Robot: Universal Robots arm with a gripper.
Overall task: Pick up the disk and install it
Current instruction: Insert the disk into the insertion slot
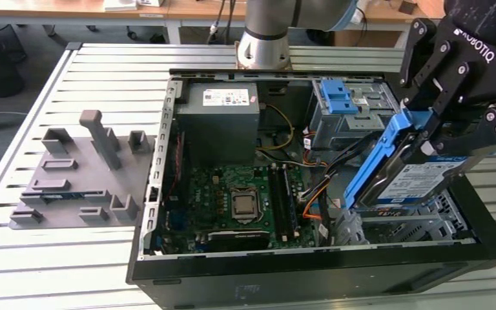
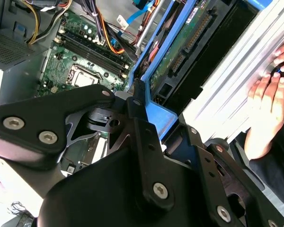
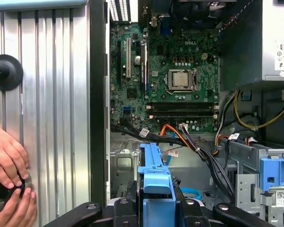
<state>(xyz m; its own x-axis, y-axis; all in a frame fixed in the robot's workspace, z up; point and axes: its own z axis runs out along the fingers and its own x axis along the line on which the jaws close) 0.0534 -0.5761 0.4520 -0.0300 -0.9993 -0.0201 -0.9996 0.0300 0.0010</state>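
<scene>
The disk (image 1: 420,179), framed by its blue bracket (image 1: 376,161), hangs tilted over the open computer case (image 1: 317,274), above the case's drive bay, with the gripper (image 1: 442,132) clamped on its upper end. Inside the case sit the motherboard (image 1: 239,200), the power supply (image 1: 222,119) and a metal drive cage (image 1: 351,113). In the first wrist view a person's hands (image 3: 7,161) are on the slatted table (image 3: 52,94) just beside the case.

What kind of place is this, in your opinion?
Probably a robotics lab or workshop. An open computer case lies on a slotted metal table, desks stand behind, and the arm's pincer holds the disk over the case.
</scene>
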